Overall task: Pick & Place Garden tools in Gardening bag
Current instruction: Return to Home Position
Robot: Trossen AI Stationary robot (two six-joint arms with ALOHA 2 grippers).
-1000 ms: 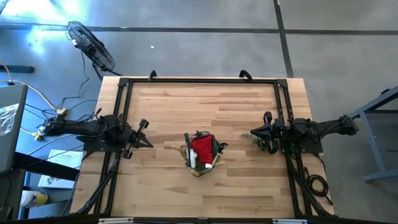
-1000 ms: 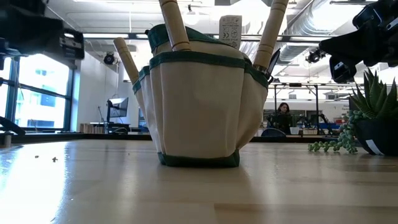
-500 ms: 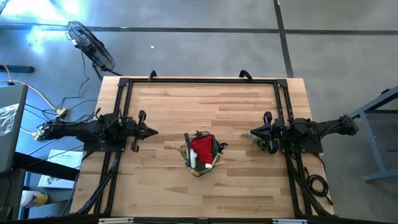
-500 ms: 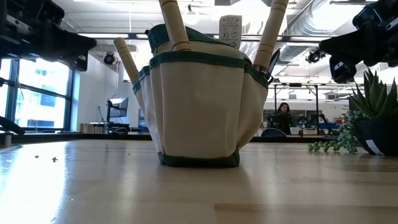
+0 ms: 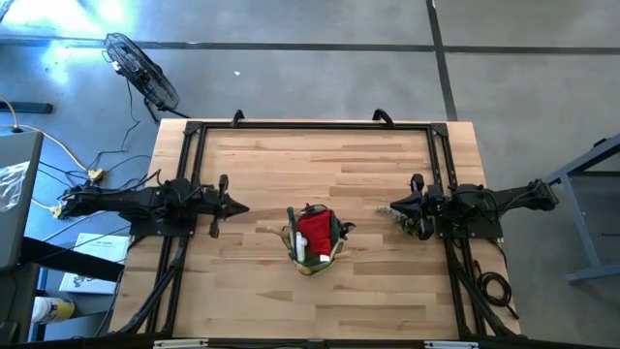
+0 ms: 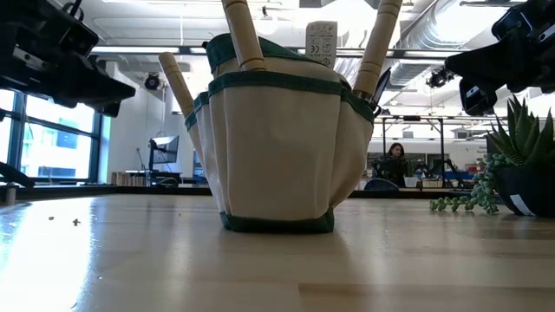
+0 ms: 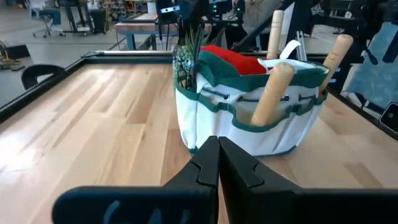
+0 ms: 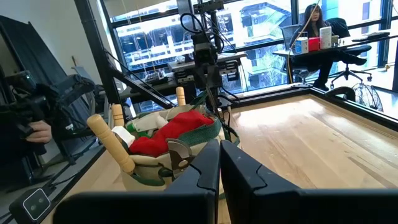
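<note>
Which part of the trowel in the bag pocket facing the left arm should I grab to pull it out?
Probably the wooden handle near its rounded end, above the gardening bag's pocket rim. Come with the left gripper from above: the head is hidden in the pocket and the handle leans toward that arm.

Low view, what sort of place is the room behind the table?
Probably an open-plan office or lab workspace: exposed ceiling ducts, tall windows, and a person seated in the background.
</note>
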